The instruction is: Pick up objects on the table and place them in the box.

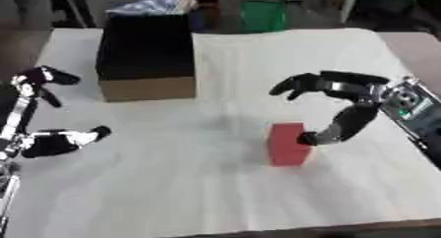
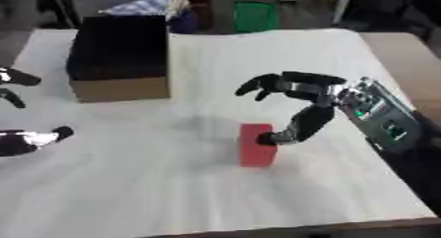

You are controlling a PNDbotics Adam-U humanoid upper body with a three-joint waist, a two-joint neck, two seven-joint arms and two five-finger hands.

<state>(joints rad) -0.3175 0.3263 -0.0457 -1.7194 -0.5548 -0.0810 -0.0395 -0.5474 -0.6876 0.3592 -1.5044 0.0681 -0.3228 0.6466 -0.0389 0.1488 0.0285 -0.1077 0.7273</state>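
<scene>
A red block stands on the white table right of centre. My right hand hovers over it from the right, open, fingers spread above and behind the block and the thumb reaching down to the block's right side. The cardboard box, open-topped and dark inside, stands at the back left. My left hand rests open at the left edge, fingers spread, holding nothing.
Behind the box lies a patterned bundle, and a green container stands beyond the table's far edge. Bare white tabletop lies between the block and the box.
</scene>
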